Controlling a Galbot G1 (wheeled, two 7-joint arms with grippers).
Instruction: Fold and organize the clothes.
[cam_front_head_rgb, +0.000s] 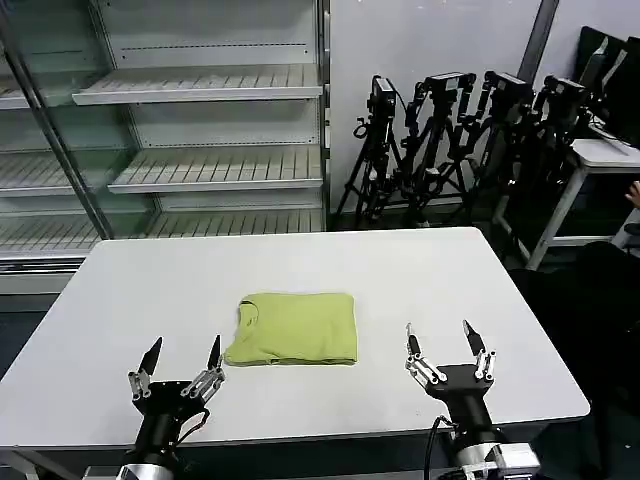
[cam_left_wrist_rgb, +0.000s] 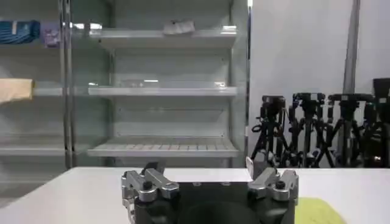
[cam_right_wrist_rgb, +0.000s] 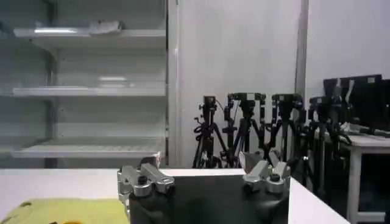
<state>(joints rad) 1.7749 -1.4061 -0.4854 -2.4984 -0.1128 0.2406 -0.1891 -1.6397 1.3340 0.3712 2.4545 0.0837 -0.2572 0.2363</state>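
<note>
left gripper (cam_front_head_rgb: 183, 354): fingers spread, holding nothing | right gripper (cam_front_head_rgb: 440, 340): fingers spread, holding nothing | folded lime yellow-green soft fabric shirt (cam_front_head_rgb: 295, 328): between both grippers, slightly ahead, on white rectangular table (cam_front_head_rgb: 420, 275)

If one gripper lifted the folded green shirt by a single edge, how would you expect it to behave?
The shirt would probably droop and unfold, since it lies as soft, flat layers. It looks light and thin. Pushed across the smooth white table, it would likely bunch rather than slide whole.
</note>
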